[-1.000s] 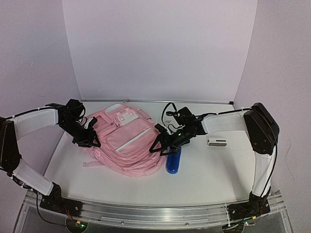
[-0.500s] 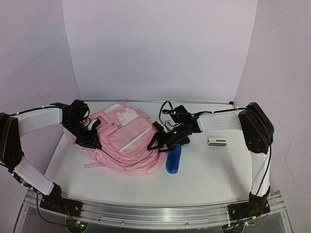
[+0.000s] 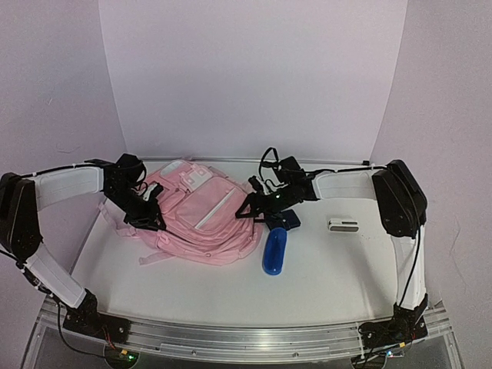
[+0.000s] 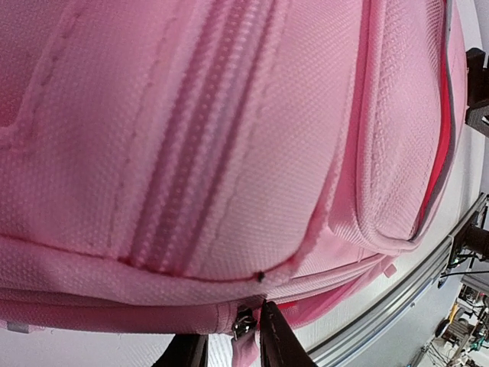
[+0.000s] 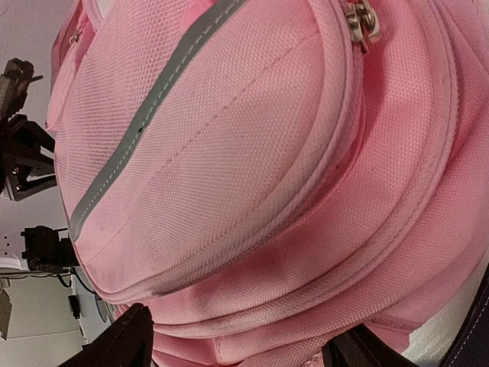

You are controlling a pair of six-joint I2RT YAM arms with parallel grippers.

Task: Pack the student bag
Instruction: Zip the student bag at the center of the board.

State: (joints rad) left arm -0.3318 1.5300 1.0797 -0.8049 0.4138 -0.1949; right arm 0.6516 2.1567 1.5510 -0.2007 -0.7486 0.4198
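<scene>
White worktop [image 3: 330,280], plain lilac walls behind.

Left gripper [image 3: 148,214] is at the left edge of the student bag [image 3: 201,227]. Jaws are narrow and flank a zip pull [image 4: 243,321], but I can't tell if they actually pinch it. The bag lies flat on the left half of the worktop, front up.

Right gripper [image 3: 249,209] is at the bag's right edge. Jaws are spread wide and straddle the rim fabric, gripping nothing. Blue bottle [image 3: 274,250] lies just right of the bag, white item [image 3: 344,225] further right.

Step looks like unzipping a pocket. Get a firm pinch on the pull and drag along the zip track, not upward. The right arm should clamp or pin the bag so it doesn't slide with the pull.

Only the left wrist view shows the zip pull. Only the top view shows the bottle and the white item, since pink fabric fills both wrist views. The right wrist view adds a second slider [image 5: 361,18] and a grey stripe [image 5: 145,115].
</scene>
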